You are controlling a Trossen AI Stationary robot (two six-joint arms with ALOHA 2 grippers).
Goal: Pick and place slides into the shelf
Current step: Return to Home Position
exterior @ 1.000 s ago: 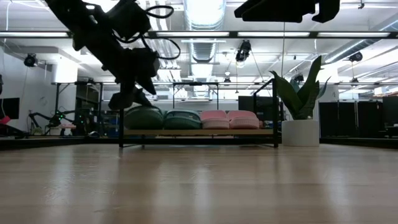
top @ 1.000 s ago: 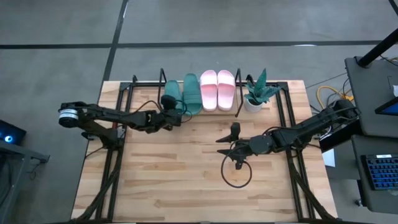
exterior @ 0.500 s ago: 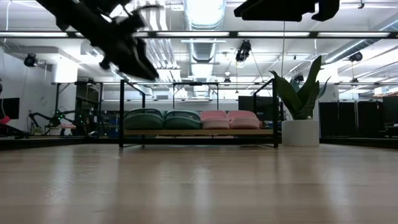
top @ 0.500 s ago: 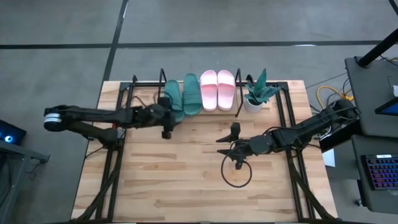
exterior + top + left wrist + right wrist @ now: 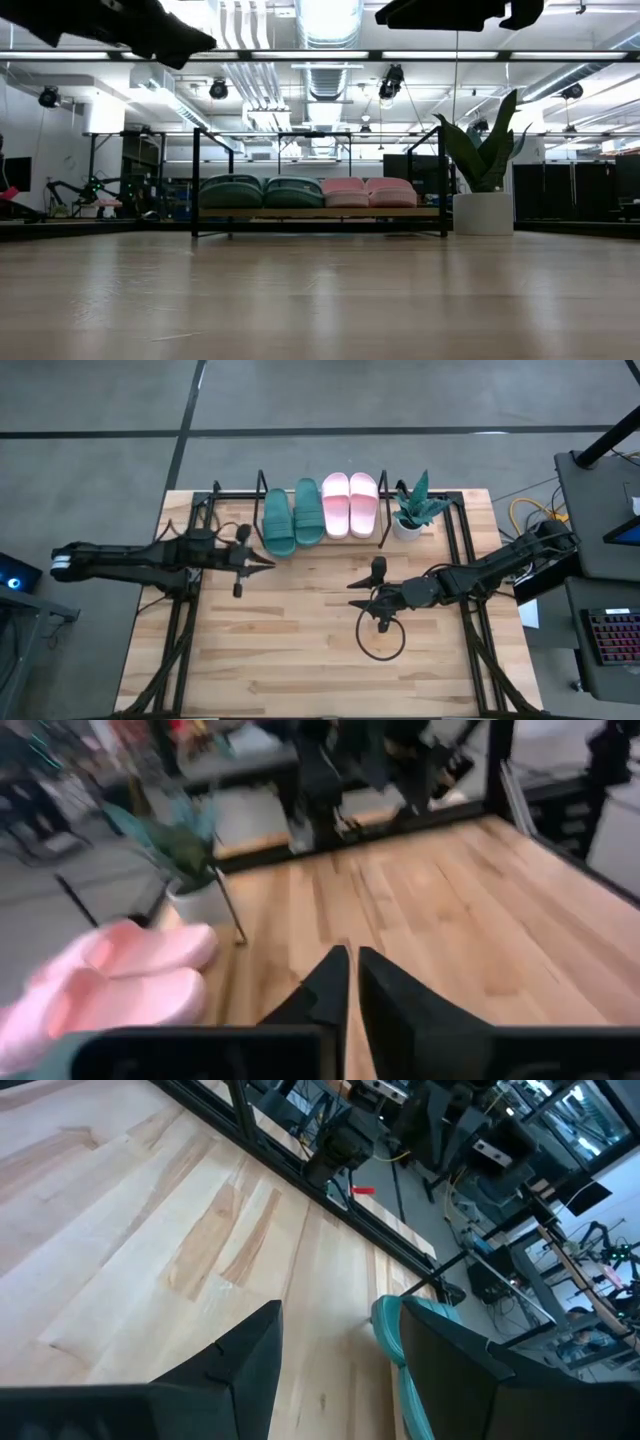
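All four slides (image 5: 308, 512) lie side by side on the shelf (image 5: 262, 488) at the far edge of the table (image 5: 300, 660), the green pair (image 5: 279, 525) on the left and the pink pair (image 5: 337, 505) right against it. A potted plant (image 5: 408, 520) stands just past the shelf's right end. My left tool (image 5: 265, 563) hangs over the table just in front of the green pair, fingers pinched together on nothing. My right tool (image 5: 356, 598) waits mid-table, partly open and empty. I judge these slides light, rubbery and bendy, hardly fragile, and more likely to cling to my fingers than slip. If one needed reseating, I would close across its wide strap. The arch should squash a little, and the sole may droop from that hold.
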